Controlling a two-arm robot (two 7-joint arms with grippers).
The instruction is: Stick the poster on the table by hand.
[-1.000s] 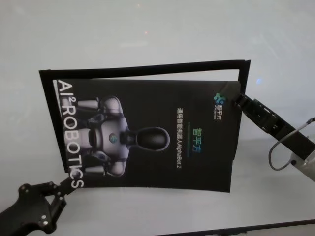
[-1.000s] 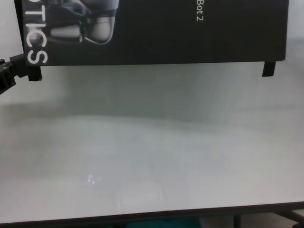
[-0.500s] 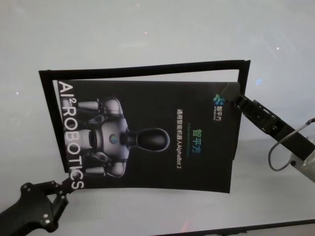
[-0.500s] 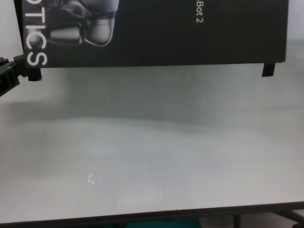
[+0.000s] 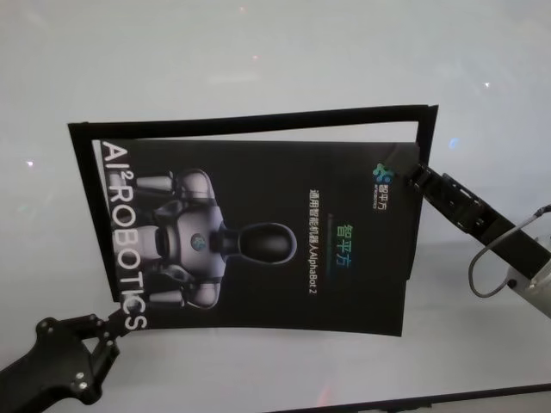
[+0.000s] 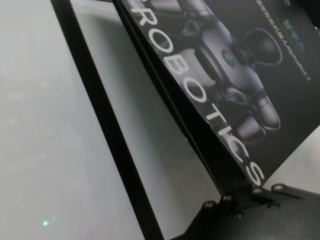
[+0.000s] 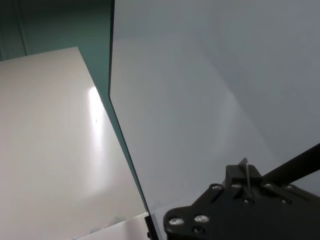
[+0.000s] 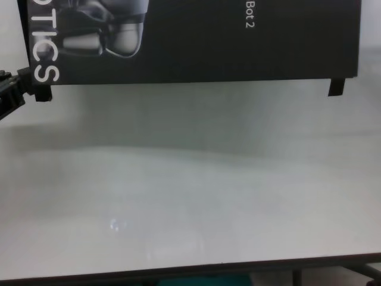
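The poster (image 5: 258,232) is a large black sheet with a grey-white robot picture and white "AI²ROBOTICS" lettering. It hangs over the white table (image 5: 258,52). My left gripper (image 5: 114,320) is shut on its near left corner, beside the letter "S". In the left wrist view the fingers (image 6: 240,196) pinch that corner of the poster (image 6: 225,65). My right gripper (image 5: 415,175) is shut on the poster's far right corner by the logo. The chest view shows the poster's lower edge (image 8: 196,42) above the table (image 8: 190,196).
Narrow black strips (image 5: 258,120) lie on the table under the poster, along its far and side edges. One strip (image 6: 100,115) runs past the left gripper. The table's dark front edge (image 8: 190,269) is near. A grey cable (image 5: 482,267) loops off the right arm.
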